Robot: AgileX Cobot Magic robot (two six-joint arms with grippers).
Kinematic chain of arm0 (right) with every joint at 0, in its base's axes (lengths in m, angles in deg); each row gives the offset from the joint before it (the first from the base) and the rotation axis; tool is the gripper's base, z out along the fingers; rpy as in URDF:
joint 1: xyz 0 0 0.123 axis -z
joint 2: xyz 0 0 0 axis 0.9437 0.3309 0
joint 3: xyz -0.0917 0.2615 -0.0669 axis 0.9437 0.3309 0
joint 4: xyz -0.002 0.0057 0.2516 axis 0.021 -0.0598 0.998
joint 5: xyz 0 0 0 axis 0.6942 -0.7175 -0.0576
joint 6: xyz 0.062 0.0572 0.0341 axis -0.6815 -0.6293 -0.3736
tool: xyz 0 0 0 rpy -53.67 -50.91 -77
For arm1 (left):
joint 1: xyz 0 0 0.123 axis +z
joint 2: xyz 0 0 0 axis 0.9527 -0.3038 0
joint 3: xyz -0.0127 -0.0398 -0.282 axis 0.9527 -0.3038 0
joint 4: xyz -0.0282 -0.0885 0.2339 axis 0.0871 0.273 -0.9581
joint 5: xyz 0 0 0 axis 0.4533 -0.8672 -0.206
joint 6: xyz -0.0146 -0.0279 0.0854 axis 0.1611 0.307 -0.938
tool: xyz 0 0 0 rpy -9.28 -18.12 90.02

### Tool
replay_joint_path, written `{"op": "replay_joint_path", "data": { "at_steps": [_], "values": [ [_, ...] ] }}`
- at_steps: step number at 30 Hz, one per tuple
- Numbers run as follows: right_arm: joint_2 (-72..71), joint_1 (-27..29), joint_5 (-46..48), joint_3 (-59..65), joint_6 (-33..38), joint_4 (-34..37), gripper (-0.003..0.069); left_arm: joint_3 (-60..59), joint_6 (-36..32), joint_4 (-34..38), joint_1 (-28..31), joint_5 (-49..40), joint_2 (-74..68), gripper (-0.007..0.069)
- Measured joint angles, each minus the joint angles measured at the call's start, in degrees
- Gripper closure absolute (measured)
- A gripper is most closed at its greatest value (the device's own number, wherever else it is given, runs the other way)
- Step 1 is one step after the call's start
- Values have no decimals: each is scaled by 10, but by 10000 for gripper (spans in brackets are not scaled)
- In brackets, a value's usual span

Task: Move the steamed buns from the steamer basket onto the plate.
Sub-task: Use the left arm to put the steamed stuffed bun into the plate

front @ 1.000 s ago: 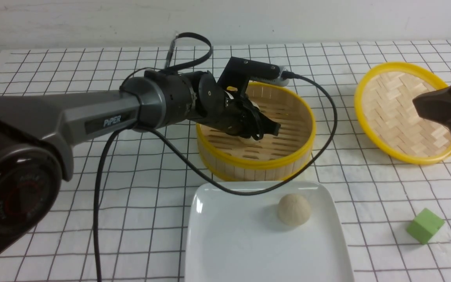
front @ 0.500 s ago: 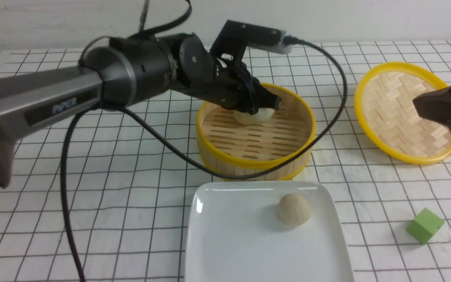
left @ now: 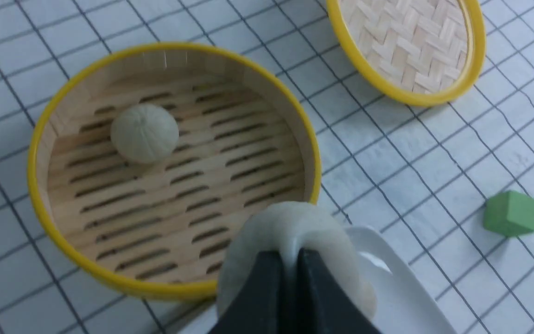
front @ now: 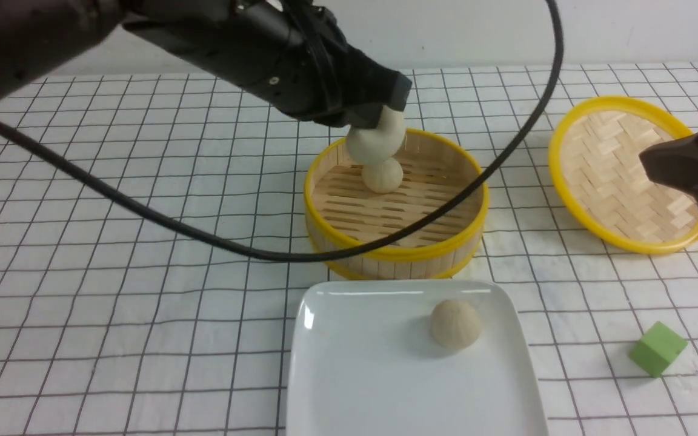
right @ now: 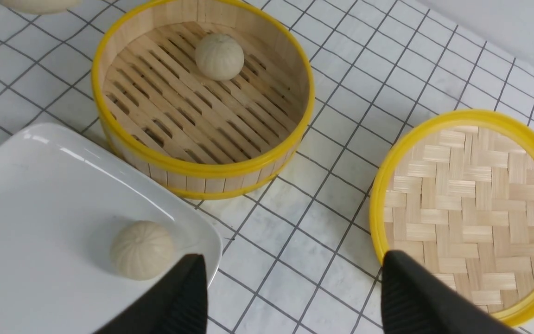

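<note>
My left gripper (front: 386,114) is shut on a steamed bun (front: 376,140) and holds it in the air above the back of the steamer basket (front: 394,251). In the left wrist view the two black fingers pinch deep into this soft bun (left: 290,227). A second bun (front: 382,175) lies on the slatted floor of the basket, toward its far side. A third bun (front: 455,324) rests on the white plate (front: 373,375), right of its middle. My right gripper (right: 293,273) hovers open and empty over the table between the plate and the lid.
The shallow woven lid (front: 621,175) with a yellow rim lies at the right. A green cube (front: 658,349) sits near the plate's right side. The left arm's black cable (front: 203,236) hangs in a loop in front of the basket.
My left gripper has risen out of the steamer basket with a bun pinched in it. The whole left arm lifted. The right gripper has not moved.
</note>
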Motion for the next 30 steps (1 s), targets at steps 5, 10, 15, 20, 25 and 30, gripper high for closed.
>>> {"op": "replay_joint_path", "data": {
  "at_steps": [5,10,15,20,25,30],
  "values": [
    [0,0,0,0,0,2,164,0,62,-11,0,-98,32,598],
    [0,0,0,0,0,2,164,-23,72,11,-2,-152,34,598],
    [0,0,1,0,0,9,164,-93,62,22,-38,-115,34,598],
    [0,0,1,0,0,13,164,-170,48,17,-59,-32,29,598],
    [0,0,2,0,0,16,164,-204,43,-17,-59,31,-7,597],
    [0,0,3,0,0,16,164,-206,-3,-2,-59,98,-64,597]
  ]
}}
